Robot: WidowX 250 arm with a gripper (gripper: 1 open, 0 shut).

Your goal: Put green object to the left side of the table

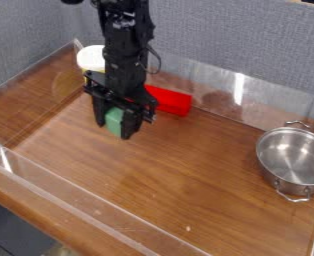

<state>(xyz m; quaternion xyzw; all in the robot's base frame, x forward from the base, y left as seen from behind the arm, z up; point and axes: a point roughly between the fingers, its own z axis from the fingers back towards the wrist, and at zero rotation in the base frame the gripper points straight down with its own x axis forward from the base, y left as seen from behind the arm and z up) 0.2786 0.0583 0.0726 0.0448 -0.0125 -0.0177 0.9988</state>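
The green object (114,122) is a small matte green block held between the black fingers of my gripper (117,124), which is shut on it. It hangs just above the brown wood-grain table (187,190), left of the middle. The black arm rises straight up from the gripper and hides part of the yellow tub behind it.
A yellow tub (93,58) with a white rim stands at the back left. A red rectangular block (169,100) lies just right of the arm. A steel pot (292,160) sits at the right edge. Low clear acrylic walls (240,85) border the table.
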